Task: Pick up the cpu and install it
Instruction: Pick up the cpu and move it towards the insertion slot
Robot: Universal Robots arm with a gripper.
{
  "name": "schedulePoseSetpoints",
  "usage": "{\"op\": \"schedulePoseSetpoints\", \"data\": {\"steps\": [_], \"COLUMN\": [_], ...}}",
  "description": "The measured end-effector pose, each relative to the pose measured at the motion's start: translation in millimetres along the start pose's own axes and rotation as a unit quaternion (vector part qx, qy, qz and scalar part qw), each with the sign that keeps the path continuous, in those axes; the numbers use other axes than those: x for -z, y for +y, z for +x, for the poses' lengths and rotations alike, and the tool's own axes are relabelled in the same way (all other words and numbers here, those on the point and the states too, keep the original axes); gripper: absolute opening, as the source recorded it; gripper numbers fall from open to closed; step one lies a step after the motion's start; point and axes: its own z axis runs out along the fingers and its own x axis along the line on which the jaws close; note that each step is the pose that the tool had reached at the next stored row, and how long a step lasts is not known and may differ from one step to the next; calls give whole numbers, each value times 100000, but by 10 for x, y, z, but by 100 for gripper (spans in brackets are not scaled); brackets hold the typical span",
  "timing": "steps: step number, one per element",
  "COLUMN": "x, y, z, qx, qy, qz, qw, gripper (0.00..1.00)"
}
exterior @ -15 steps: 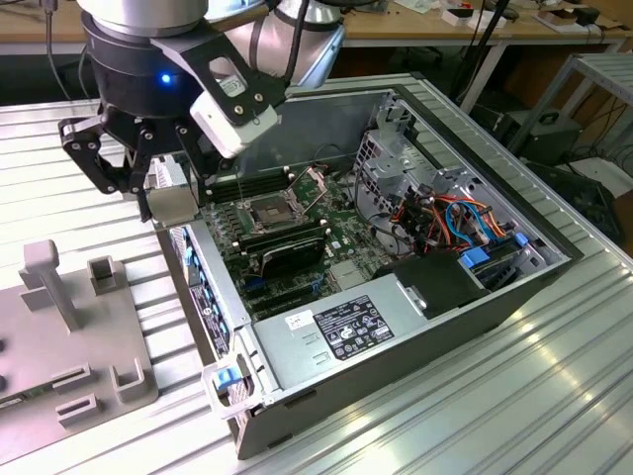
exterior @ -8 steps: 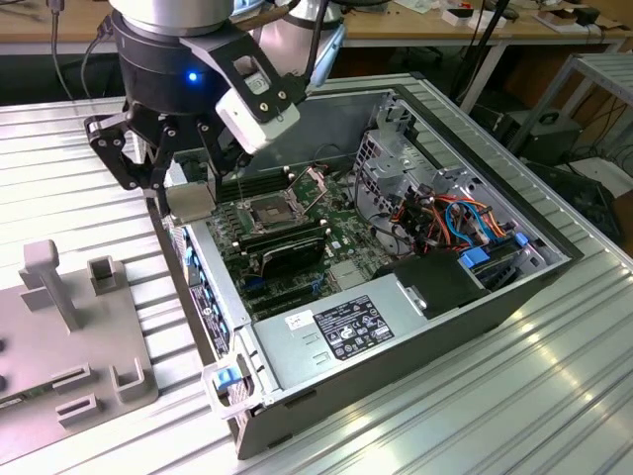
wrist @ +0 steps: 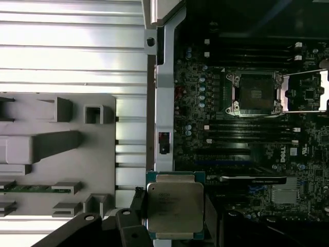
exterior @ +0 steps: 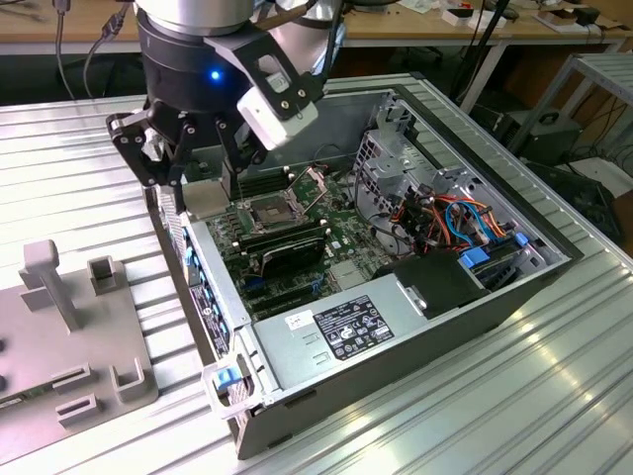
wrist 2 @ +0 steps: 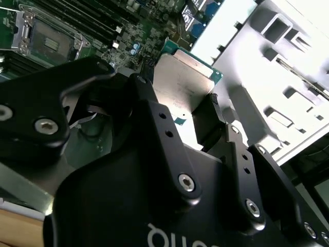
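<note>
Looking down the arm, I see the gripper point(wrist 2: 177, 105) closed on the cpu point(wrist 2: 182, 85), pinching the chip by two opposite edges with the black fingers point(wrist 2: 209, 119) pressed against its sides. The silver-grey metal top faces both wrist cameras, and a thin green border shows around it. In the first wrist view the cpu point(wrist: 175, 206) sits flat between the fingers of the gripper point(wrist: 175, 224), hanging over the grey side wall of the computer case point(wrist: 157, 77) where it meets the motherboard. From the exterior view I find the gripper point(exterior: 203, 183) above the case's corner on the exterior view's left, with the cpu point(exterior: 205, 202) just under it, clear of the board.

The socket point(wrist: 255, 92) lies well apart from the chip. Its hinged metal frame stands open and its dark centre is bare. In the exterior view the socket point(exterior: 269, 210) is just beside the gripper, toward the exterior view's right. Long black RAM sticks point(wrist: 247, 128) run on both sides of it.

Further out, the case point(exterior: 396, 341) lies on its side with the lid off. I can see a grey power supply point(exterior: 336, 332) along its near wall and a tangle of orange and blue cables point(exterior: 455, 213) toward the exterior view's right. A grey fixture plate point(exterior: 69, 327) with raised blocks rests beside the case on the exterior view's left. Both stand on a ribbed aluminium table point(exterior: 495, 416).
</note>
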Motion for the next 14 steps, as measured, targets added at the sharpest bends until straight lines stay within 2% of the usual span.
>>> {"op": "schedulePoseSetpoints", "data": {"steps": [4, 14], "x": [-3, -7], "y": [-2, -5], "z": [-128, -329], "qx": [0, 4], "qy": [1, 1], "qz": [1, 3], "qw": [100000, 100000], "gripper": [55, 55]}}
